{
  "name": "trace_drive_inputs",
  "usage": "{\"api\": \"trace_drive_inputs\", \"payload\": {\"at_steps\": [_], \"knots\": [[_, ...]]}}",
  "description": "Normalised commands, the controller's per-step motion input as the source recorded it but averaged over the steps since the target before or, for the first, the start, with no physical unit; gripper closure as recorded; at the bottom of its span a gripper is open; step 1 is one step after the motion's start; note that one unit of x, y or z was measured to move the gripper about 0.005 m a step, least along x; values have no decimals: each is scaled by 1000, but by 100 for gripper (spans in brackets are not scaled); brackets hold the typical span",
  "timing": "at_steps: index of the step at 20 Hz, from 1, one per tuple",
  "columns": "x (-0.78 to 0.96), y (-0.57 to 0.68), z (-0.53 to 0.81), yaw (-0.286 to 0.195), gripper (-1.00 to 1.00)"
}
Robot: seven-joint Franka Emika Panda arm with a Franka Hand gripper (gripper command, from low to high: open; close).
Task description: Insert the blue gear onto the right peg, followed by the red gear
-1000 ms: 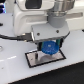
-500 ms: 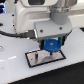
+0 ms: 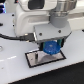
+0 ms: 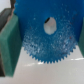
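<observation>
In the exterior view the gripper [image 3: 50, 44], clamped on the flat bright-blue toothed plastic gear [image 3: 50, 49], has sunk closer to the dark rectangular base plate [image 3: 34, 59] than a second ago, while the wrist view shows that gear's [image 4: 46, 37] open centre hole, so insertion looks close; the red gear is unseen.

Dark-rimmed rectangular base plate [image 3: 35, 59] on a white table [image 3: 15, 67]; black cable [image 3: 12, 36] behind.

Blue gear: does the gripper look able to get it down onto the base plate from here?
Probably yes: the gripper holds the blue gear just over the dark base plate, and nothing shows between them. The peg itself is hidden.
</observation>
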Motion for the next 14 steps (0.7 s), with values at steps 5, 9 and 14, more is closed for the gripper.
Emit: {"api": "trace_drive_inputs", "payload": {"at_steps": [5, 9, 14], "knots": [[0, 119, 240, 0, 100], [332, -1, -85, 0, 100], [223, -65, -43, 0, 100]]}}
